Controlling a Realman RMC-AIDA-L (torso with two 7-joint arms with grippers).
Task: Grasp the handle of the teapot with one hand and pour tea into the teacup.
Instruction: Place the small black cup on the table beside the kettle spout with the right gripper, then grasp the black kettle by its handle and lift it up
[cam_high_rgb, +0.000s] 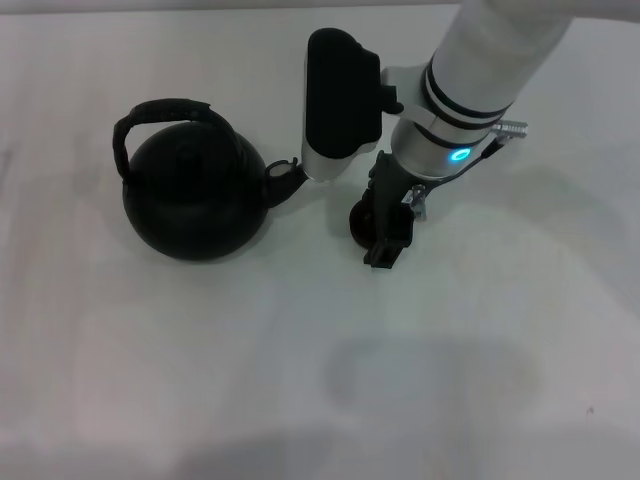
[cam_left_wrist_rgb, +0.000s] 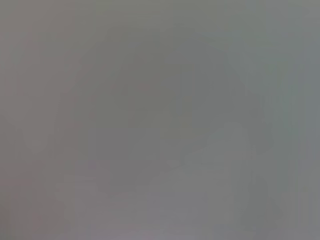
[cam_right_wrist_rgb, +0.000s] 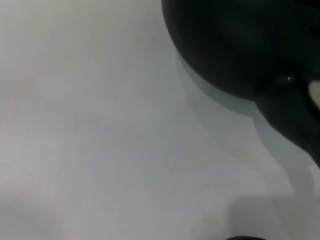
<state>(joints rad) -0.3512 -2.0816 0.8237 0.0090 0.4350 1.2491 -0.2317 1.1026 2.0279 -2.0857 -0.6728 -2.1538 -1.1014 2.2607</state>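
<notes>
The matte-black teapot (cam_high_rgb: 195, 200) stands on the white table, left of centre in the head view. Its arched handle (cam_high_rgb: 165, 112) is up and its short spout (cam_high_rgb: 285, 180) points right. My right gripper (cam_high_rgb: 386, 240) hangs low just right of the spout. It stands over the tiny dark teacup (cam_high_rgb: 357, 222), which it mostly hides. The right wrist view shows the teapot's round body (cam_right_wrist_rgb: 235, 40) and spout (cam_right_wrist_rgb: 287, 112) close up. The left gripper is out of view; the left wrist view shows only flat grey.
The white table (cam_high_rgb: 200, 380) stretches in front of and to both sides of the teapot. The right arm (cam_high_rgb: 480, 70) reaches in from the back right, with its black and white wrist housing (cam_high_rgb: 338, 100) just behind the spout.
</notes>
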